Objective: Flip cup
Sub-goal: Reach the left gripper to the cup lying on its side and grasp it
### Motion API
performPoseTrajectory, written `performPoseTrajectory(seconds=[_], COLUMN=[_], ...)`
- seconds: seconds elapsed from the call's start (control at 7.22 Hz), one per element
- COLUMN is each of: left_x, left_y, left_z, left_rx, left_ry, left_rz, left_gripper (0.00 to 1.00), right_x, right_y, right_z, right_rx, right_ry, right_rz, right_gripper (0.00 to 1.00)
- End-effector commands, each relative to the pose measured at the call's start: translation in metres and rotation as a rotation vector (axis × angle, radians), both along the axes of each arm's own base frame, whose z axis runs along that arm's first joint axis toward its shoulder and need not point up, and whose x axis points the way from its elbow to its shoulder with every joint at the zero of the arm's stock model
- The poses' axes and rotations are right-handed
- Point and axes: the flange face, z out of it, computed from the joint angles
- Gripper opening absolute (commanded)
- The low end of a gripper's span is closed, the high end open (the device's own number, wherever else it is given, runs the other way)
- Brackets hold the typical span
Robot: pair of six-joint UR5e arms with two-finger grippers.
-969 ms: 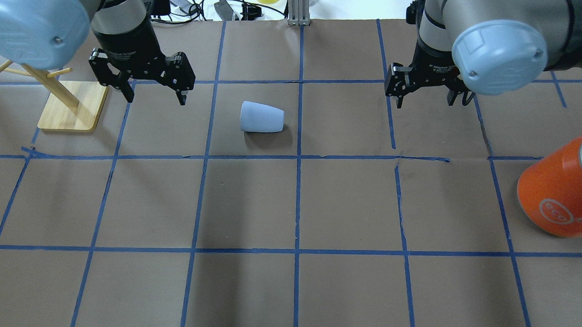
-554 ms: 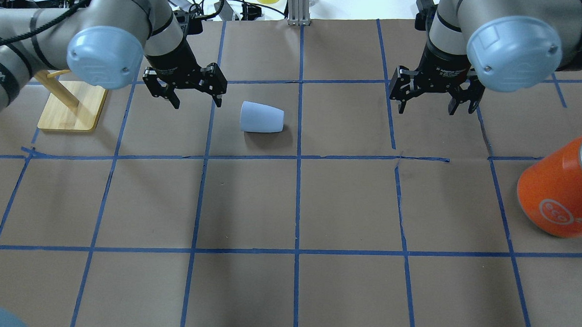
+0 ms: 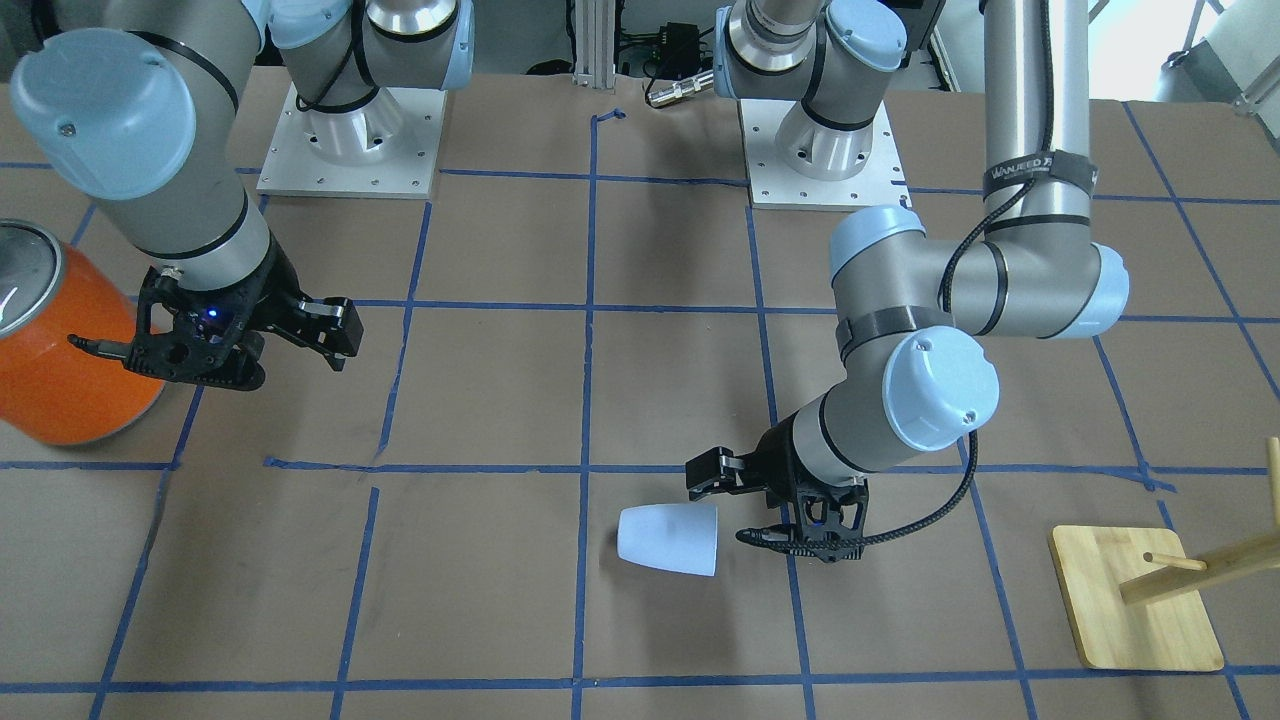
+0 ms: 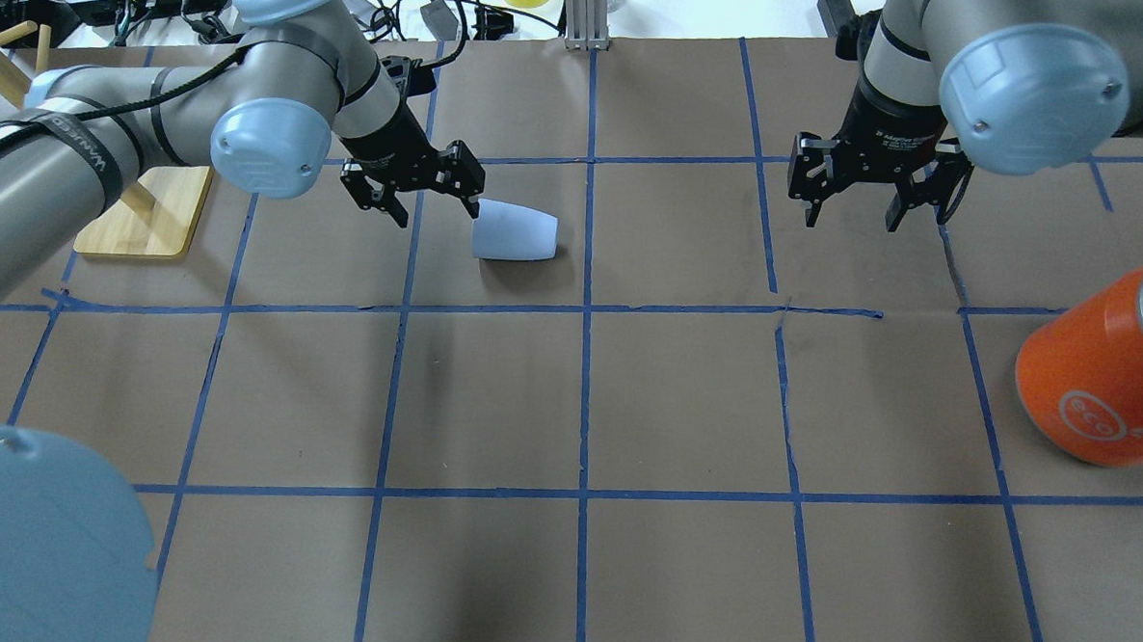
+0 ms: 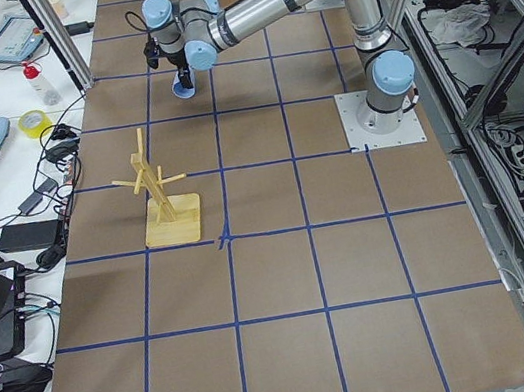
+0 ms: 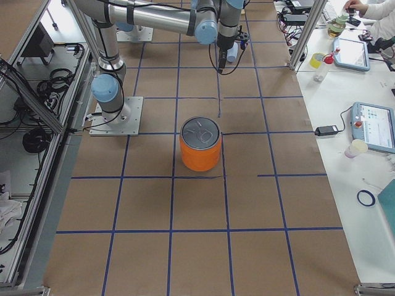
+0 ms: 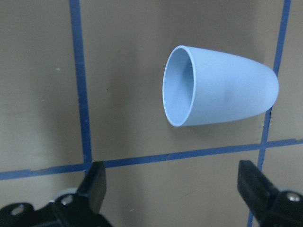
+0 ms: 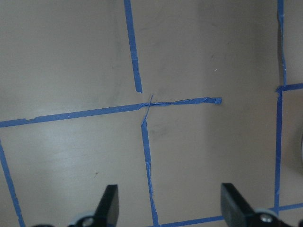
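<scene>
Pale blue cup (image 4: 515, 233), orange can (image 4: 1085, 387)

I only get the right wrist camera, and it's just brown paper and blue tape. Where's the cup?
Observer: The cup lies on its side, close to the left pincer and far from the right pincer.
Operator: Which way does its open end point?
Observer: The wide rim points toward the left pincer. The left wrist view looks partly into it.
Operator: Is the left pincer holding it?
Observer: No. It is open beside the rim, and the cup is not between its fingers.
</scene>
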Motion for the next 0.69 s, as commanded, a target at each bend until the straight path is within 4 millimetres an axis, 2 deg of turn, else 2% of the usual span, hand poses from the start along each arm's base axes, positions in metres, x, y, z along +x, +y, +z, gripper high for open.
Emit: performPoseTrajectory(seconds=[0.0, 0.28, 0.42, 0.55], left_x=[0.003, -0.012, -0.014, -0.018], left_y=[-0.014, -0.021, -0.022, -0.025], left_z=[-0.031, -0.043, -0.044, -0.041], left_rx=[0.026, 0.015, 0.021, 0.035], left_ry=[0.131, 0.301, 0.331, 0.377], left_rz=[0.005, 0.031, 0.043, 0.077], left_gripper=[0.97, 0.87, 0.72, 0.37], right_x=[0.001, 0.000, 0.000, 0.000], right_y=[0.000, -0.001, 0.000, -0.001], right_z=[0.000, -0.001, -0.001, -0.003], right_rx=[0.002, -0.003, 0.004, 0.007], right_ry=[0.000, 0.009, 0.009, 0.009], right_rz=[0.000, 0.002, 0.007, 0.007], right_gripper=[1.00, 1.00, 1.00, 1.00])
